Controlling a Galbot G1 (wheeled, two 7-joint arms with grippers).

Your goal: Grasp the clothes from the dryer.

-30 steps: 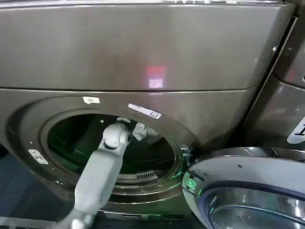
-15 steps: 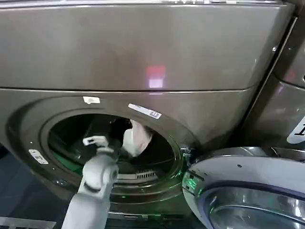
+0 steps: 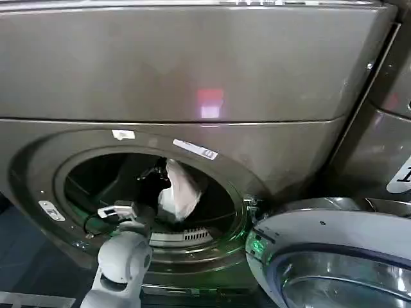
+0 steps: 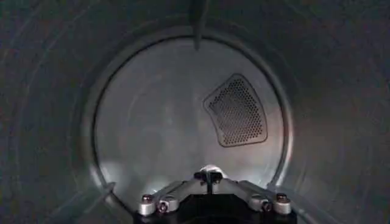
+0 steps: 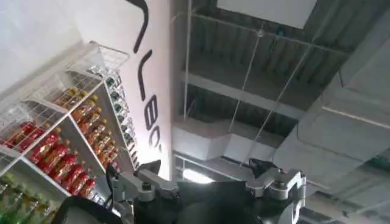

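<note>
Your left gripper (image 3: 166,172) is reaching through the porthole of the dryer (image 3: 192,70), and the clothes (image 3: 180,192) hang from it as a pale bundle just inside the opening, clear of the drum floor. The bundle drapes straight down from a narrow top, which suggests you have it pinched at one point and the rest is carried by its own weight. In the left wrist view the fingers (image 4: 209,176) meet at a tip with a little pale fabric showing between them, so they read as closed on the cloth; the drum's back wall and its vent (image 4: 236,111) lie well beyond. The door (image 3: 334,256) is swung wide to the right, which leaves the porthole clear for the arm (image 3: 119,269) to pass. Judging by this, the grasp is made and the bundle is near the rim; take care that the trailing end does not catch on the lip. Your right gripper (image 5: 207,182) is parked aside, pointing up toward the ceiling and store shelves (image 5: 55,146), its fingers spread and holding nothing.
</note>
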